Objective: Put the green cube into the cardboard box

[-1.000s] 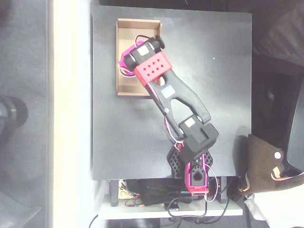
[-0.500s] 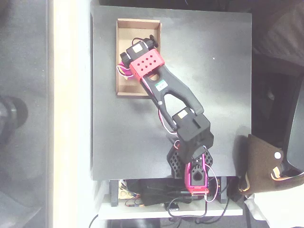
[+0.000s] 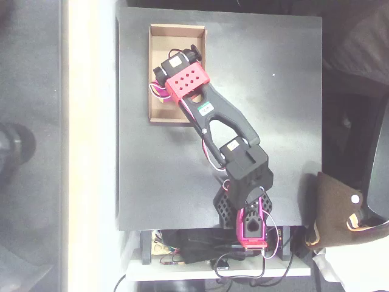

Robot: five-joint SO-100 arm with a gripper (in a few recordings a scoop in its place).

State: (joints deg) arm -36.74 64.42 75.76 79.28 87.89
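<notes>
In the overhead view the arm is stretched from its base at the near edge of the black worktop up to the cardboard box, and the hand is held over the box's middle, hidden beneath the wrist motor and the red perforated bracket. Whether the fingers are spread or pressed together cannot be told, and the green cube is not to be made out; it may be covered by the wrist, held or already on the box floor. Such a cube is judged to be light, stiff and smooth-sided, so it would best be taken across two opposite flat faces. The box is judged light too, and easily shoved if its low wall is struck.
</notes>
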